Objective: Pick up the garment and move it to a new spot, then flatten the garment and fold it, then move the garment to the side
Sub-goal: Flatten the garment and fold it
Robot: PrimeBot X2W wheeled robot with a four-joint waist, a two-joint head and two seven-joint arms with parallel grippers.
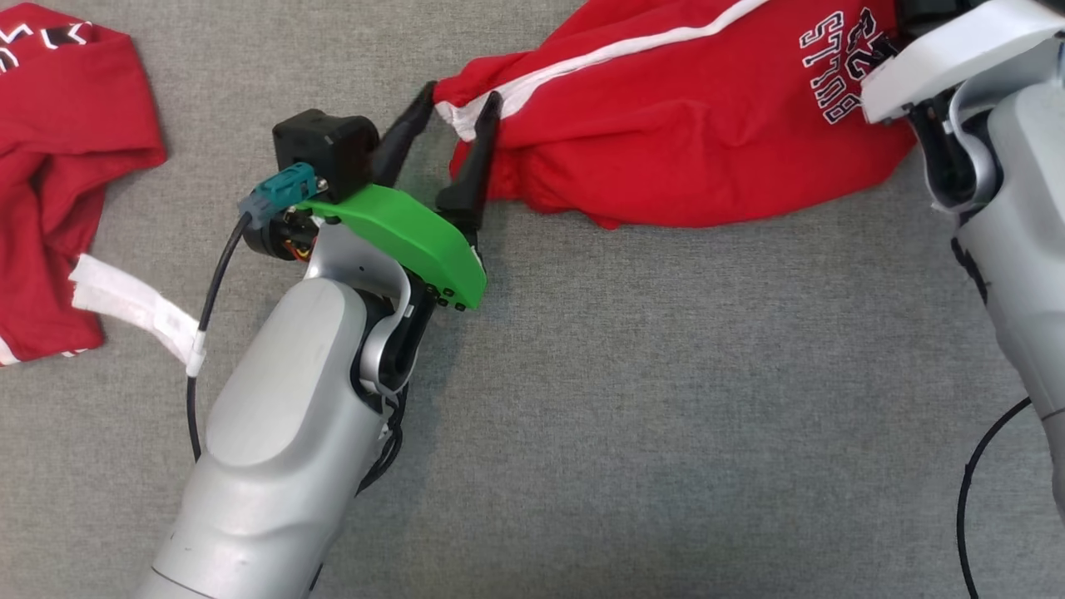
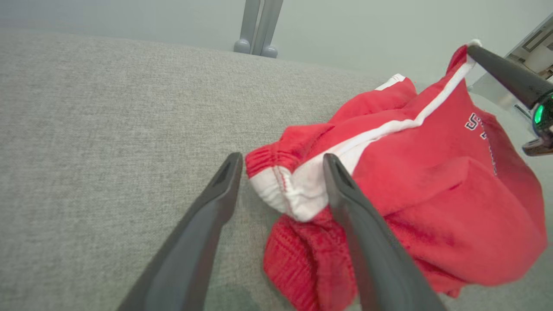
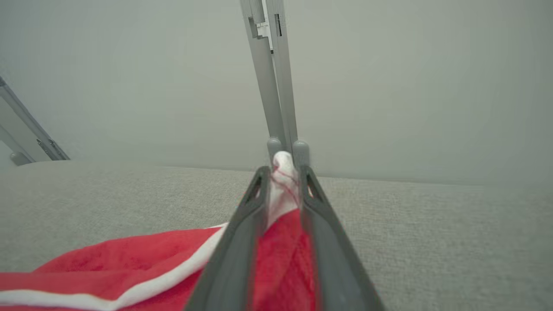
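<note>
Left claw (image 1: 462, 93) released: fingers spread, straddling the garment's (image 1: 682, 125) white-trimmed corner. One finger is against the cloth, nothing clamped. In the left wrist view that corner lies loose in the gap, resting on the table (image 1: 666, 433).

Right claw (image 3: 283, 170) clenched on another white-edged corner, cloth pinched between the tips. From the left wrist view that end is held up off the table, so the garment slopes from it down to the left claw.

Garment is at the top of the head view, from the centre to the right, bunched and creased, lettering partly under the right arm (image 1: 998, 166).

Progress, as a judgement: the relocation looks done or nearly done. Flattening is not done, since the cloth is rumpled with one end in the air. No fold is visible and the side move is pending. Most of the task is left.

Table: grey woven cover, matte, probably grippy enough to drag cloth on. A second red garment (image 1: 58, 166) lies at the left edge, well apart, with a white strip (image 1: 133, 308) beside it.

Room: plain pale wall (image 3: 410, 86) behind the table, grey post (image 3: 276, 86) at the far edge.
</note>
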